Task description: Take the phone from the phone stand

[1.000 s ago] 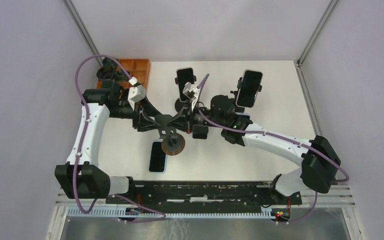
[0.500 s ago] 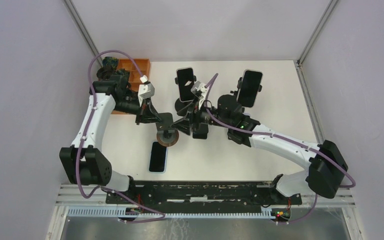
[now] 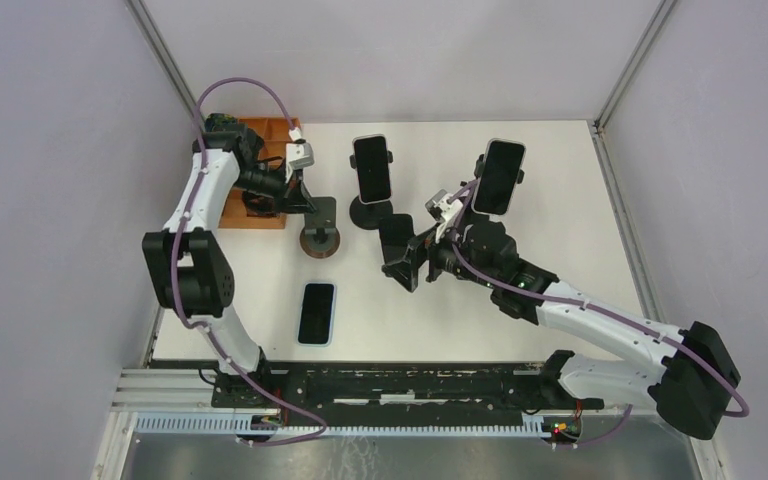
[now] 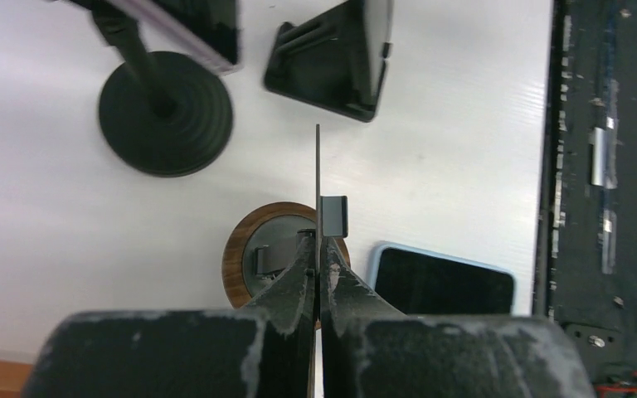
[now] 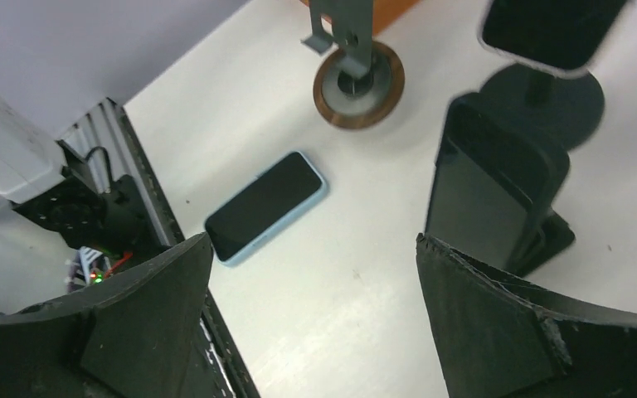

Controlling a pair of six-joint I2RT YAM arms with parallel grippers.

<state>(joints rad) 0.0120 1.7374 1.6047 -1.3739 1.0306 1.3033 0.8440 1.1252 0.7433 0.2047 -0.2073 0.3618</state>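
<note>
The phone [image 3: 317, 312], in a light-blue case, lies flat and screen-up on the table near the front rail; it also shows in both wrist views [image 4: 444, 282] [image 5: 265, 206]. The phone stand [image 3: 320, 240] has a round wooden base [image 4: 249, 265] and a thin dark plate, and carries nothing. My left gripper [image 3: 305, 203] is shut on the edge of that plate [image 4: 318, 249]. My right gripper [image 3: 407, 262] hangs open to the right of the stand, nothing between its fingers [image 5: 313, 240].
Another phone sits in a black wedge holder [image 3: 396, 232] [image 5: 485, 195] close beside my right fingers. Two more phones stand on clamp stands at the back [image 3: 371, 168] [image 3: 500, 176]. An orange tray [image 3: 265, 135] sits at the back left.
My left gripper closed on the stand's plate and drew the stand back and left, away from the phone. My right gripper opened and pulled away to the right.
</note>
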